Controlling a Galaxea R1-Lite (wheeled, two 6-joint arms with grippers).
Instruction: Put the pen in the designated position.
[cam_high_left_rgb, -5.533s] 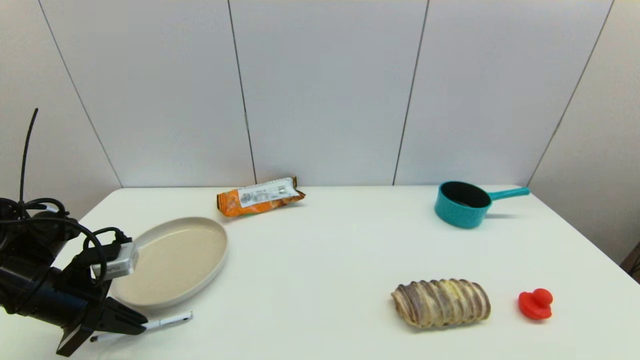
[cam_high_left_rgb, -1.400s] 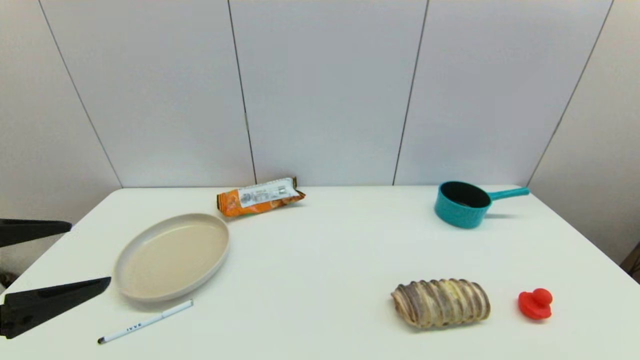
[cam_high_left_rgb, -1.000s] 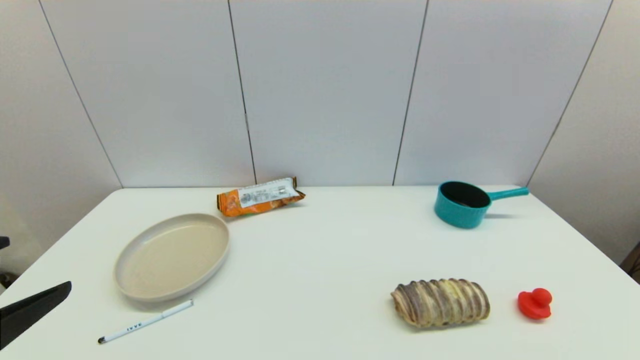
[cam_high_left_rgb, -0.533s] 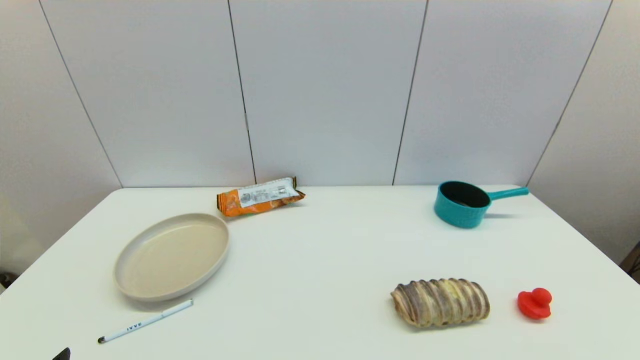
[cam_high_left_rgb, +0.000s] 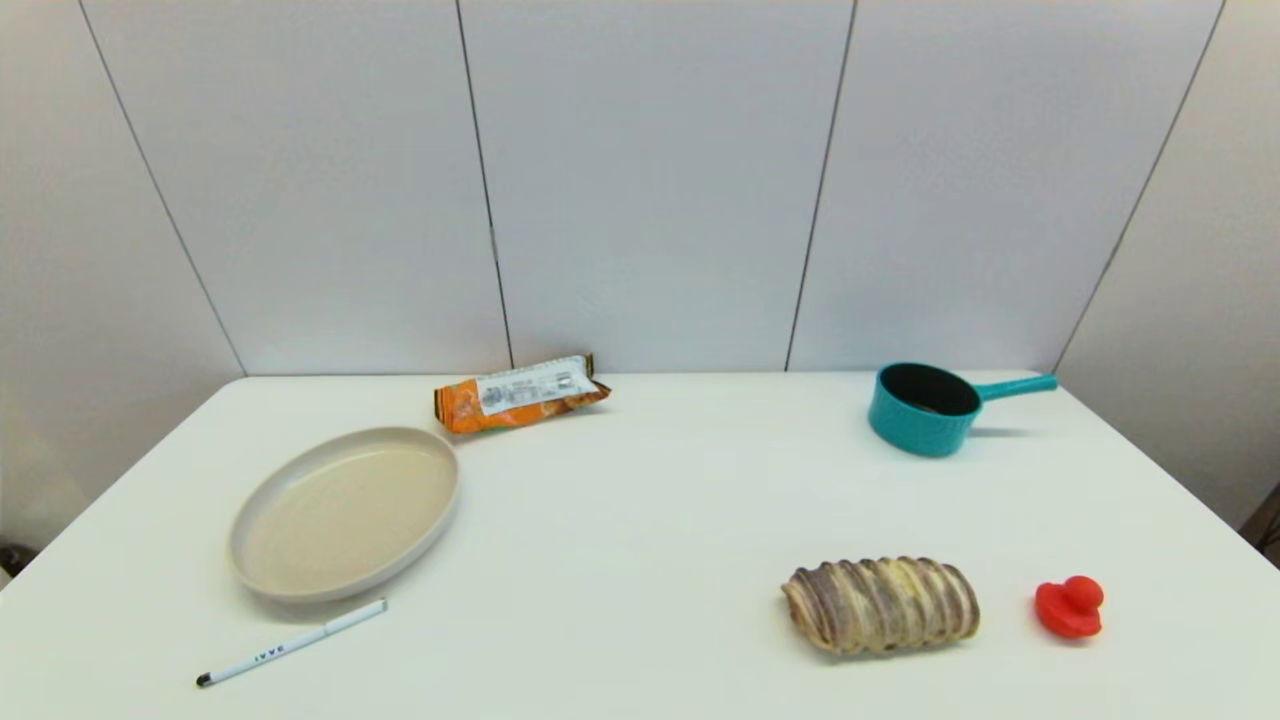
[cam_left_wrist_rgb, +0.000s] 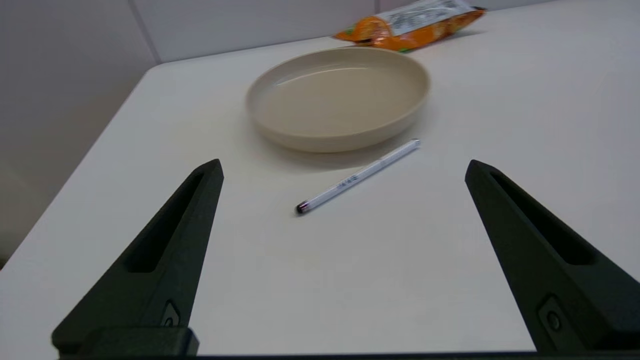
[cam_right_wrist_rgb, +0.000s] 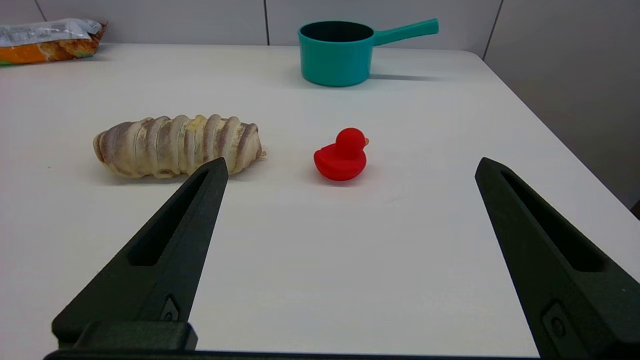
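Note:
The slim white pen (cam_high_left_rgb: 290, 643) (cam_left_wrist_rgb: 358, 176) with a black tip lies flat on the white tabletop near the front left, just in front of the beige plate (cam_high_left_rgb: 300, 575) (cam_left_wrist_rgb: 280, 137). Neither arm shows in the head view. My left gripper (cam_left_wrist_rgb: 343, 168) is open and empty, pulled back at the table's front edge, with the pen lying well beyond its fingertips. Over the front right of the table my right gripper (cam_right_wrist_rgb: 351, 166) is open too, holding nothing. No mark shows for the designated position.
An orange snack packet (cam_high_left_rgb: 520, 391) lies at the back left. A teal saucepan (cam_high_left_rgb: 925, 408) stands at the back right. A striped bread loaf (cam_high_left_rgb: 881, 604) (cam_right_wrist_rgb: 177, 145) and a red toy duck (cam_high_left_rgb: 1070, 606) (cam_right_wrist_rgb: 341, 155) sit front right.
My left gripper let go of the pen, opened, and drew back to the left and down out of the head view. The pen stays where it was laid.

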